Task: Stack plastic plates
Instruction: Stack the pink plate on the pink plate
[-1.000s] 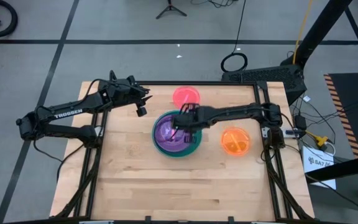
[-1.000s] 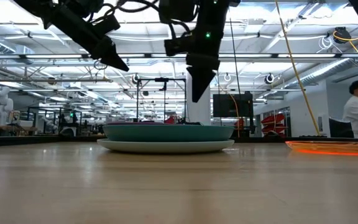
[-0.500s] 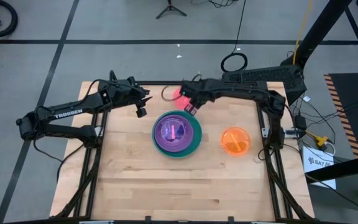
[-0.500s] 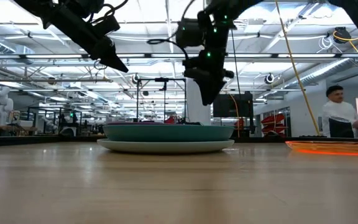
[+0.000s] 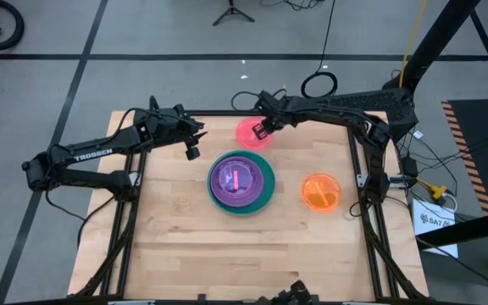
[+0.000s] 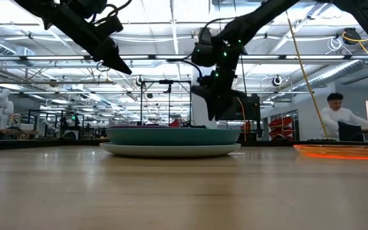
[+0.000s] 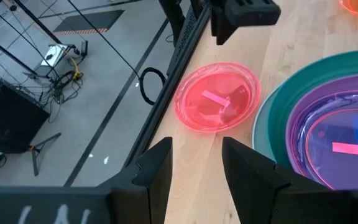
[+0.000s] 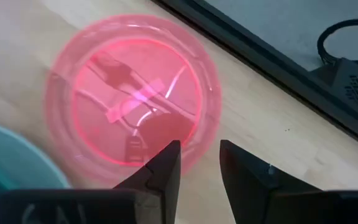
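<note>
The stack of plates [image 5: 241, 180] lay at the table's middle, the orange plate [image 5: 321, 191] apart to its right. Behind it, the right gripper [image 5: 262, 129] was held spread and empty above the pink plate [image 5: 251, 133], whose near rim should be pinched squarely. The left gripper [image 5: 192, 146] waited open.

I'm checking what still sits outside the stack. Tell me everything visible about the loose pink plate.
The pink plate is round, translucent plastic with a raised rim and a paler pink strip on its floor. It lies flat on the wooden table near the far edge, beside the stack, apart from it. The right hand hovers above, open, not touching.
</note>
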Robot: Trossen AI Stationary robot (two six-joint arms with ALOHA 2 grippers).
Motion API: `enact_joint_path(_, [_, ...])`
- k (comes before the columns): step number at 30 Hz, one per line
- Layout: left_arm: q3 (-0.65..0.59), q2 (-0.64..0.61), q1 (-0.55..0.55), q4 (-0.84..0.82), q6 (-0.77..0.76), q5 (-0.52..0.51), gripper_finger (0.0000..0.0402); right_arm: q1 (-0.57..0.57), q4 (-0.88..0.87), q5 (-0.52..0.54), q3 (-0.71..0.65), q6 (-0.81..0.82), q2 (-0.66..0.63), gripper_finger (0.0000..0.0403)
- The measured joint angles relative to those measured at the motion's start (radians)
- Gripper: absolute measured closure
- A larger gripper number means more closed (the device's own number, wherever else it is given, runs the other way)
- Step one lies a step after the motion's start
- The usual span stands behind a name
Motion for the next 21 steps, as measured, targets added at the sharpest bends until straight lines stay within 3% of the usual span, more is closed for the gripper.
enact_joint_path(5, [0.000,0.000,0.000,-0.007,0.000,0.000,0.0254,-0.017,0.106,0.003,-0.091,0.026,0.000,0.0298])
enact_joint_path(12, [0.000,0.000,0.000,-0.007,0.000,0.000,0.0254,-0.018,0.385,0.006,-0.259,0.054,0.000,0.0298])
enact_joint_path(18, [0.000,0.000,0.000,-0.012,0.001,0.000,0.0254,-0.024,0.463,0.012,-0.317,0.082,0.000,0.0298])
enact_joint_path(21, [0.000,0.000,0.000,-0.012,0.001,0.000,0.0254,-0.023,0.467,0.067,-0.320,0.092,0.000,0.0298])
